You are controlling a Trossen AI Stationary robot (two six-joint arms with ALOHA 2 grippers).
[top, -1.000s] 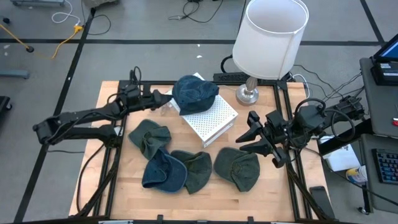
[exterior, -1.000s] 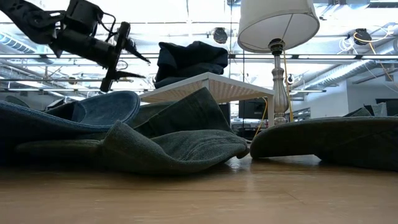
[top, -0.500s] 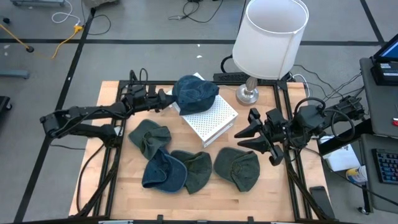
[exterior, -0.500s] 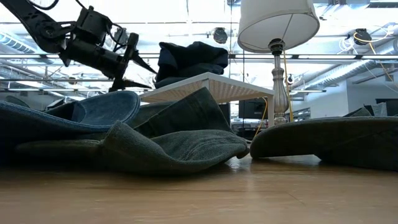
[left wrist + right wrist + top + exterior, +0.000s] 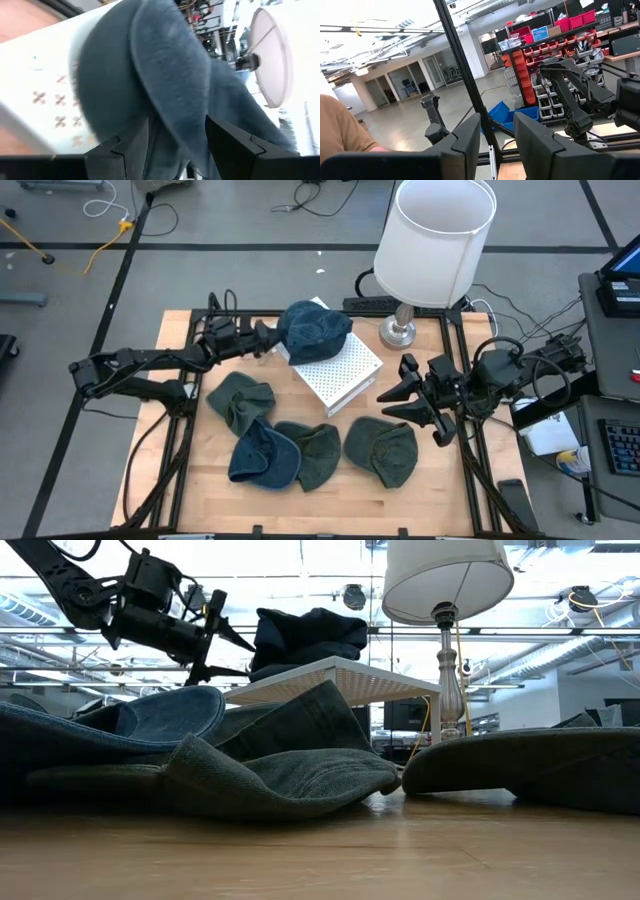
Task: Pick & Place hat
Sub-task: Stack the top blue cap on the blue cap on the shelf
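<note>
Hat on box: the blue hat I'm watching sits on top of the white perforated box, toward its far end, near the middle of the desk.
Left pincer: my left pincer is right at the near-left edge of that hat, above the desk; from the low view I see its fingers spread apart, tips pointing at the hat.
Left wrist look: the hat fills the picture, and one finger sits either side of its folded brim, with nothing clamped yet.
Right pincer: my right pincer waits at the desk's right side, high above the green hat's level; fingers stand apart, gripping nothing.
Loose hats: on the wood I count a green hat left of the box, a blue one in front of it, a green one touching that, and another green one to the right.
Lamp: a white-shaded lamp stands at the desk's far right corner.
Room: a person's tan sleeve shows in my right wrist view.
</note>
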